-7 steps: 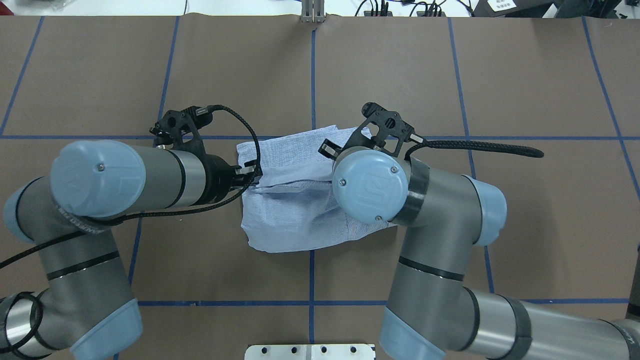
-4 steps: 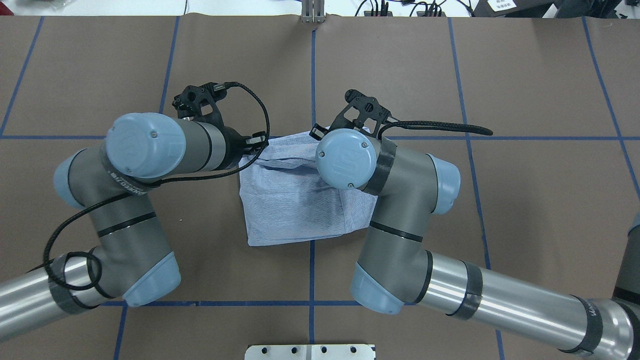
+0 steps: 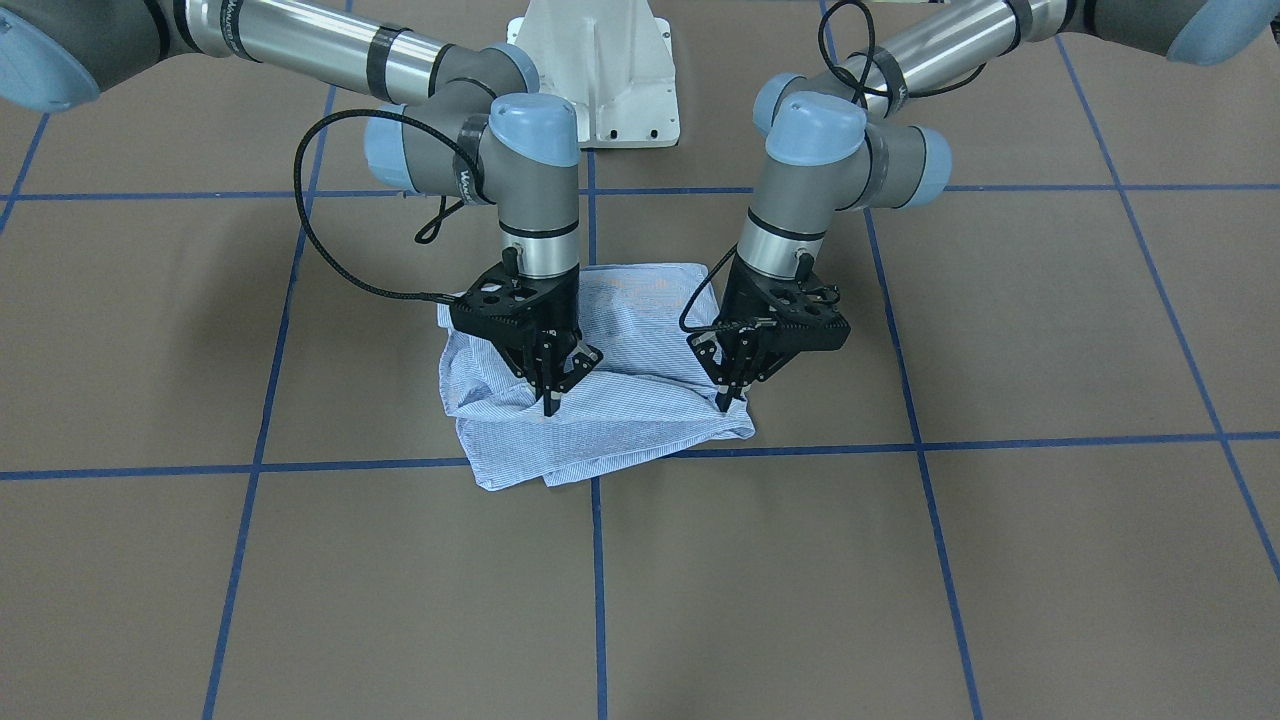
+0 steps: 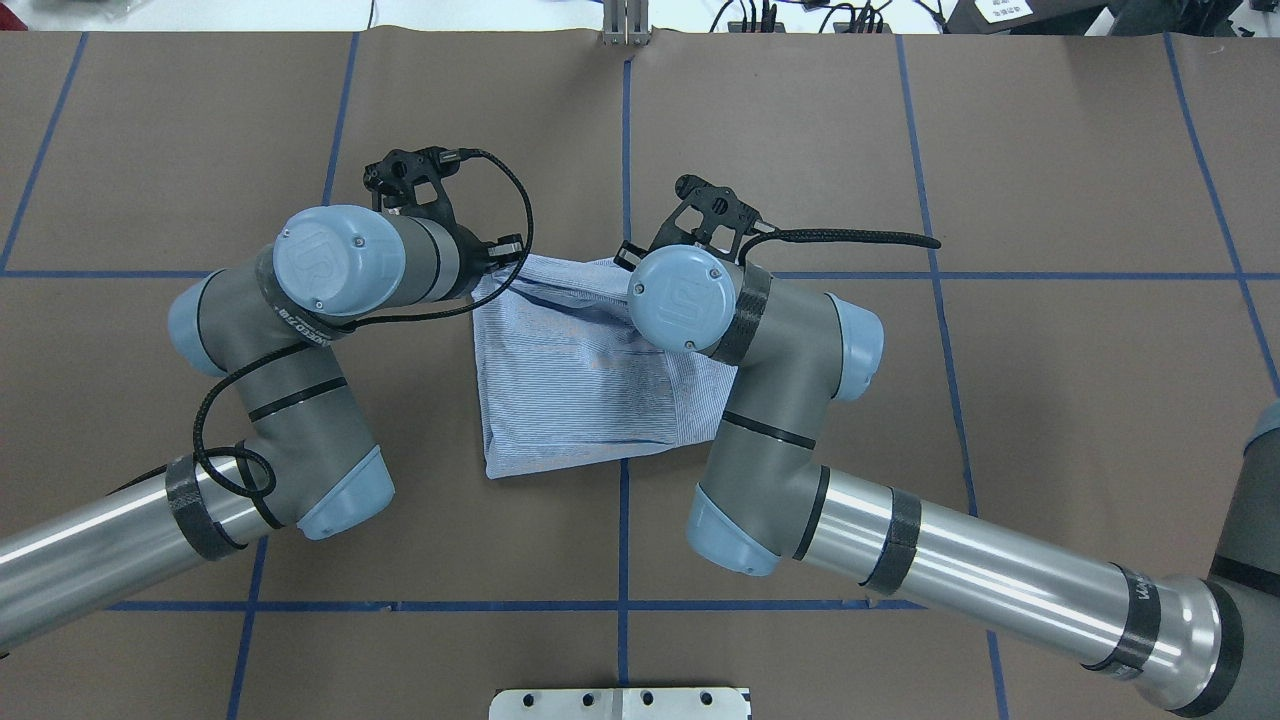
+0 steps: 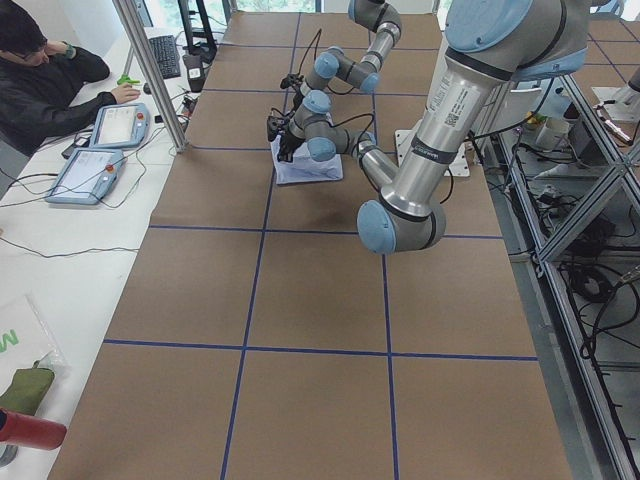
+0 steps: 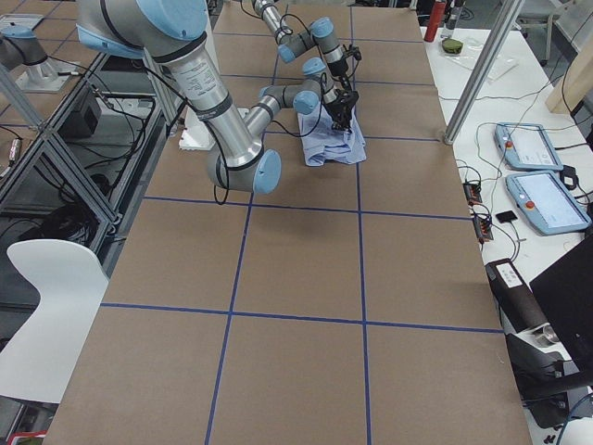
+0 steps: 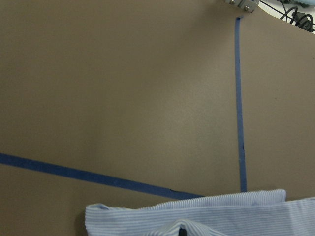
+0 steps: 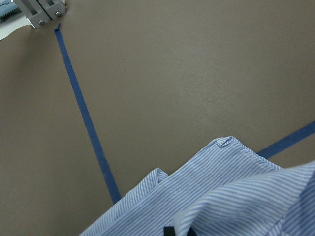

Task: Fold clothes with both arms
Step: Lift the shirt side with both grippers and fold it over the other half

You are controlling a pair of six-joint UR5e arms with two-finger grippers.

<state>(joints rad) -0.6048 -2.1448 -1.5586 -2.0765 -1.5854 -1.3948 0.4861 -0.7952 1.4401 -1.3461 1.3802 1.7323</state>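
Both clamped on shirt edge: L hand, R hand; wide table beyond.

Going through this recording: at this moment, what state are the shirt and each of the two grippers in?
shirt: folded into a rough, wrinkled rectangle, lying on the table, pinched at two places along its edge far from the robot.
left gripper: pointing down, shut on the shirt.
right gripper: pointing down, shut on the shirt.
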